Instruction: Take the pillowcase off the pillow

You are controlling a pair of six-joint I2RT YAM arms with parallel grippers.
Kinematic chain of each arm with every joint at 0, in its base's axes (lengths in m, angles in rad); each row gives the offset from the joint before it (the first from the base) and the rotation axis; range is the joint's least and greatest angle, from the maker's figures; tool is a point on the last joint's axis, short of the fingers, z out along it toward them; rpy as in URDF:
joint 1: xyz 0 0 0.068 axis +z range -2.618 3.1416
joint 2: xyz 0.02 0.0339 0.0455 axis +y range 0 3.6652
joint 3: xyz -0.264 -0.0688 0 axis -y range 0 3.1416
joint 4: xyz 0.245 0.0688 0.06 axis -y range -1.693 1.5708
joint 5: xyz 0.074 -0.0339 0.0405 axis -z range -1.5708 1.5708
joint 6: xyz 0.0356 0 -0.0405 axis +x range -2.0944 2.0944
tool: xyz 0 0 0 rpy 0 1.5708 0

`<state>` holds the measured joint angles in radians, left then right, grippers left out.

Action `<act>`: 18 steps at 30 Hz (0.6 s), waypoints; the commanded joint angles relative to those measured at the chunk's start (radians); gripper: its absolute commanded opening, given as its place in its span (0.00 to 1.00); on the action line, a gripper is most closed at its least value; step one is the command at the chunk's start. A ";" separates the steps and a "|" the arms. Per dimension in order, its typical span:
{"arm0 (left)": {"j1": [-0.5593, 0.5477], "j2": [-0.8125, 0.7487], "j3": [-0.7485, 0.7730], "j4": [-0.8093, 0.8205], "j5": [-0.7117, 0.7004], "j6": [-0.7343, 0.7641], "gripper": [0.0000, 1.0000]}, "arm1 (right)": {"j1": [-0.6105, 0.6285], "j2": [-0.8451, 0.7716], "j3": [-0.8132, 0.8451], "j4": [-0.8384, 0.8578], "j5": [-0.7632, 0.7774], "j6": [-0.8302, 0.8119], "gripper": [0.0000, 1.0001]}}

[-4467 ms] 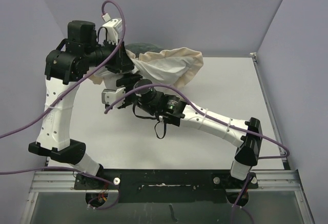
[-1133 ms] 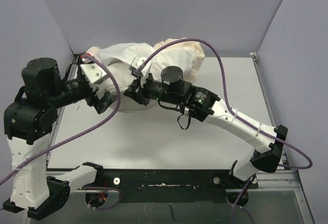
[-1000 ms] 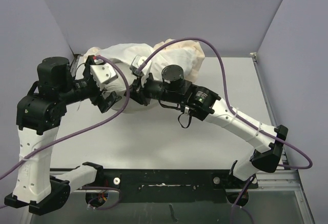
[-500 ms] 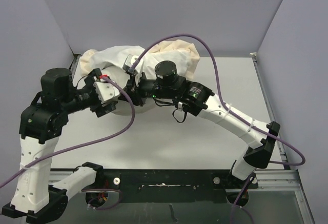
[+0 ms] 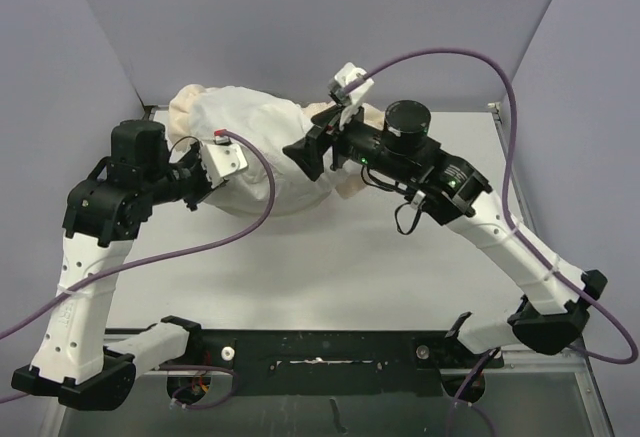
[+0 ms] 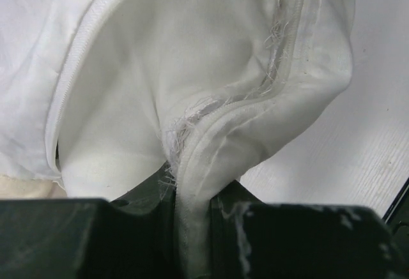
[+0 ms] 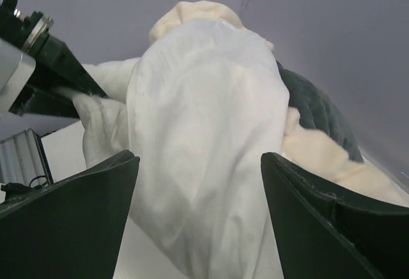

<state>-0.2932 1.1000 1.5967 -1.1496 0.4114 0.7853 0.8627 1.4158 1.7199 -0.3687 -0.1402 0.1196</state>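
The pillowcase (image 5: 262,147) lies bunched at the back left of the table, white side out, with peach-beige frill (image 5: 188,107) at its far end. Its dark grey plush face (image 7: 319,113) shows in the right wrist view. The cloth bulges plumply; the pillow is hidden inside it. My left gripper (image 5: 212,181) is shut on a frayed white seam (image 6: 192,164) of the pillowcase at its near left edge, beside a zip (image 6: 83,49). My right gripper (image 5: 308,153) hangs open over the right part of the bundle, and the white cloth (image 7: 204,132) between its fingers is not held.
Purple walls close the back and both sides of the white table (image 5: 400,267). A metal rail (image 5: 330,347) runs along the near edge by the arm bases. Purple cables (image 5: 440,57) loop above both arms.
My left gripper moved in and shut on the white seam. My right gripper opened, let go of the cloth and drew back up and to the right.
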 commanded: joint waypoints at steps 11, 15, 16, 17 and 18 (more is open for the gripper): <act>0.002 0.013 0.229 0.042 0.036 -0.108 0.00 | -0.092 -0.211 -0.214 -0.046 0.148 -0.046 0.73; 0.001 0.007 0.235 0.008 0.045 -0.108 0.00 | -0.185 -0.229 -0.225 0.008 0.095 0.002 0.49; 0.001 0.004 0.234 0.001 0.048 -0.109 0.00 | -0.213 -0.229 -0.218 0.015 0.089 0.009 0.43; 0.001 0.001 0.229 -0.005 0.050 -0.108 0.00 | -0.229 -0.224 -0.208 0.013 0.085 0.012 0.40; 0.001 -0.004 0.225 -0.010 0.052 -0.108 0.00 | -0.245 -0.216 -0.195 0.005 0.082 0.011 0.39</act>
<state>-0.2932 1.1275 1.7573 -1.1904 0.4374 0.6960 0.6891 1.2224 1.4899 -0.4145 -0.0700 0.1055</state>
